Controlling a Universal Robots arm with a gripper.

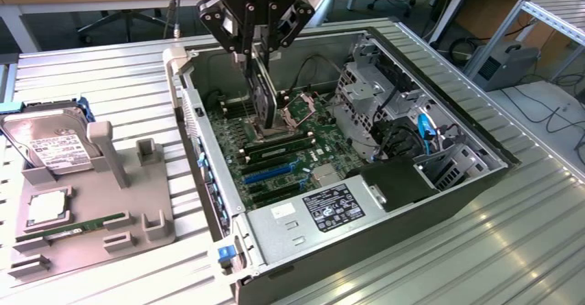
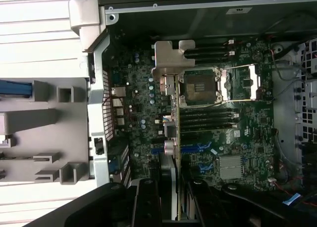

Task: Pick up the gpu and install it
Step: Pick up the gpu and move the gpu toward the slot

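Note:
My gripper [image 1: 259,53] hangs over the open computer case [image 1: 457,188], shut on the gpu [image 1: 265,96]. The card is dark and thin and hangs on edge, its lower end still well above the motherboard [image 1: 292,161], over the CPU socket [image 1: 297,116] area. In the wrist view the gpu [image 2: 177,133] appears edge-on between the black fingers [image 2: 147,202], with its silvery bracket [image 2: 171,59] at the far end, toward the case's rear wall. Below it lie the blue expansion slots [image 2: 195,149] and memory slots [image 2: 205,119].
A grey fixture tray [image 1: 92,229] at the exterior view's left holds a hard drive [image 1: 51,144], a CPU [image 1: 48,208] and a green memory stick [image 1: 78,226]. Inside the case are a drive cage [image 1: 375,92], cables [image 1: 425,133] and a labelled power supply [image 1: 333,209].

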